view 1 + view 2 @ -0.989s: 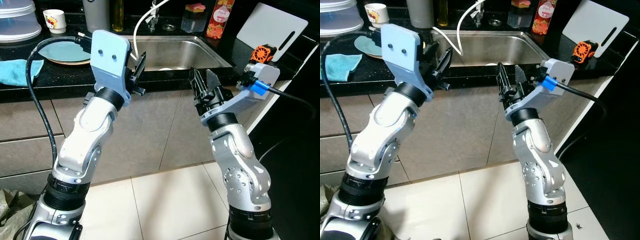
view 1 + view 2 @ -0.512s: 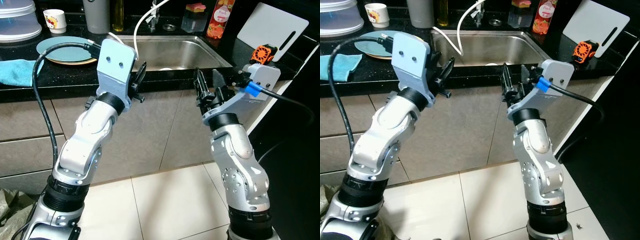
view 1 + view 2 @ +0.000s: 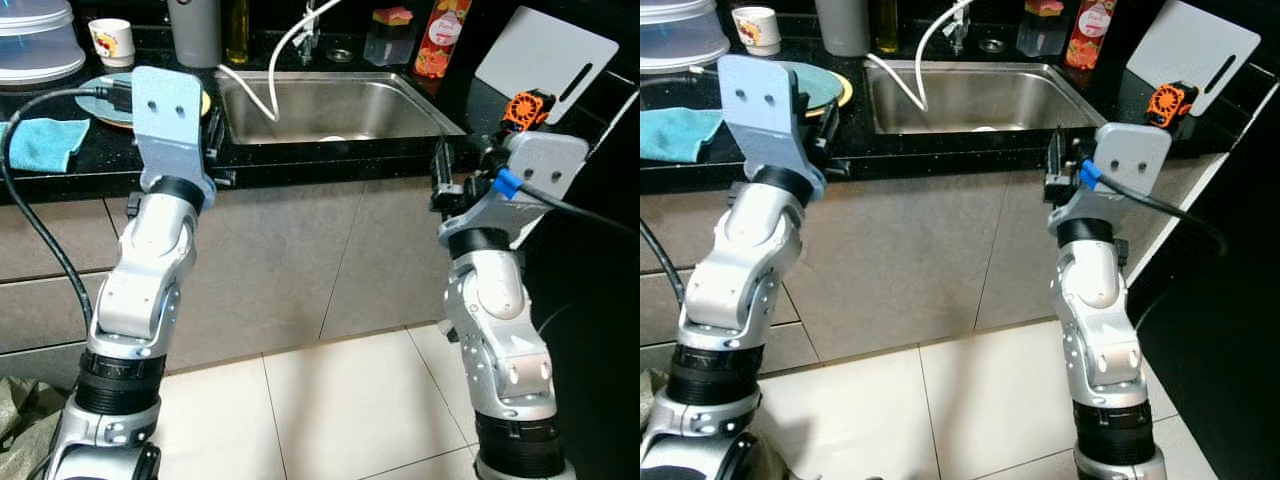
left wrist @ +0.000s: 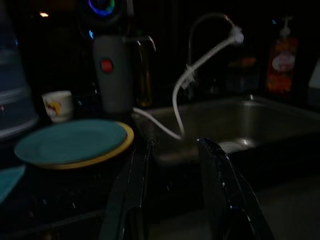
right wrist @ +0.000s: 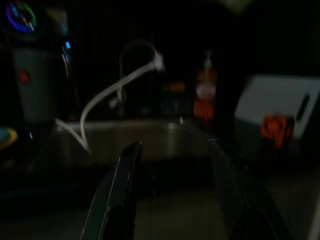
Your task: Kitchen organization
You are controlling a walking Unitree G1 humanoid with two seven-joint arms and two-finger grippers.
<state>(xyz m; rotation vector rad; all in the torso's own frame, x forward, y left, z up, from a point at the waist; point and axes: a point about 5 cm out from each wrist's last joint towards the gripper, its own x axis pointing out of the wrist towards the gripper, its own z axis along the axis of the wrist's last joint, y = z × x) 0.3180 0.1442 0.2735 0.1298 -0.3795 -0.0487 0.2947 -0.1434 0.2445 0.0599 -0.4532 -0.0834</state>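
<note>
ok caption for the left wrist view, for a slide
Open left gripper facing a dim counter: teal plate, white mug, hose draping into the sink.

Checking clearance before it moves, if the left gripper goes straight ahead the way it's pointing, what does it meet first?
Probably the white hose and faucet at the back of the sink; the open left gripper looks high enough to clear the countertop's front edge, though depth is unclear.
</note>
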